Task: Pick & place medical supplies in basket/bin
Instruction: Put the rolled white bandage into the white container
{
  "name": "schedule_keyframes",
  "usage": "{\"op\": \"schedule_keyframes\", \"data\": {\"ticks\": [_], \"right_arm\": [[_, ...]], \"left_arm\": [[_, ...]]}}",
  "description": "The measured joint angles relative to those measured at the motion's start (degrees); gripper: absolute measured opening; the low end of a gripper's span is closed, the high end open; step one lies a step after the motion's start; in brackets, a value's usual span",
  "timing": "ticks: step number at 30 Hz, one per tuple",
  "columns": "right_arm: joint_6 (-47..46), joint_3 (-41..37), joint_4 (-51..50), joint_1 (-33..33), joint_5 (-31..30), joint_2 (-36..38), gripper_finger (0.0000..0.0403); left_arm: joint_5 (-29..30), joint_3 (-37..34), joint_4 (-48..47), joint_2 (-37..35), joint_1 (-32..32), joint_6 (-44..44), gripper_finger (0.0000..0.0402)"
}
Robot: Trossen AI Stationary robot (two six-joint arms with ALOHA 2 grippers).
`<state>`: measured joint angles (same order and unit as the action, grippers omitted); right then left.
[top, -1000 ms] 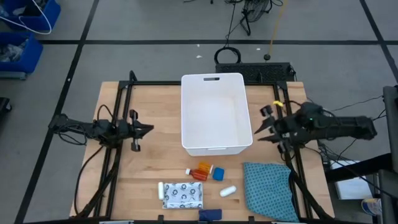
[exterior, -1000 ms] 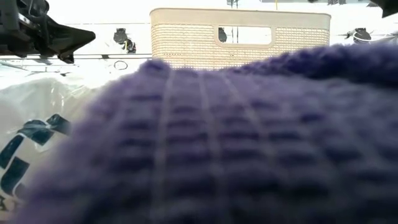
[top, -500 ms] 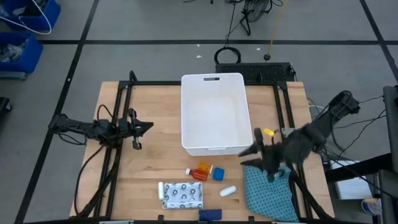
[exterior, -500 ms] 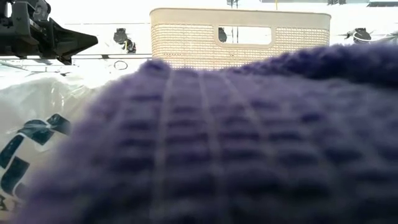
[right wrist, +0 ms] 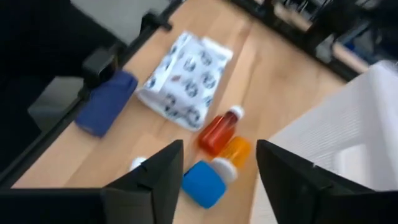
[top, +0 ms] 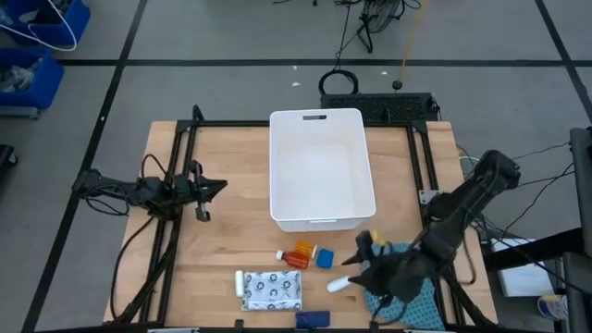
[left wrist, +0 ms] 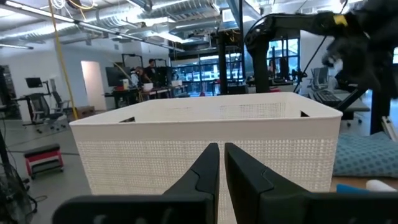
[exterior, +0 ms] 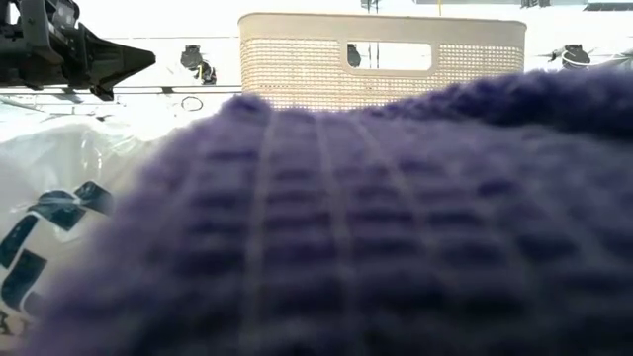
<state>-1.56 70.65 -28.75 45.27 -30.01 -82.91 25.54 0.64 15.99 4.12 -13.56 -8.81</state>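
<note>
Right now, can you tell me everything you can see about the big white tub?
The white tub is a large rectangular plastic bin with rounded corners. It stands upright in the middle of the wooden table, toward the far edge. One short rim has a slot handle. Its outer walls look finely woven or textured in the left wrist view. Inside, it looks empty. Nothing touches it: the small supplies lie on the table in front of it, and both grippers are away from it.

Both arms are matte black with jointed, tube-like links and loose black cables, each ending in two tapered dark fingers, the right arm bearing a small yellow marking.
</note>
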Motion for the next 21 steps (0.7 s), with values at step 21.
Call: {"op": "schedule_keyframes", "data": {"ticks": [21], "right_arm": [[-12.8, -11.5, 16.9, -0.7, 8.9, -13.8, 0.0243]], "left_arm": [[0.0, 0.0, 0.6, 0.0, 0.0, 3.4, 0.0031]]}}
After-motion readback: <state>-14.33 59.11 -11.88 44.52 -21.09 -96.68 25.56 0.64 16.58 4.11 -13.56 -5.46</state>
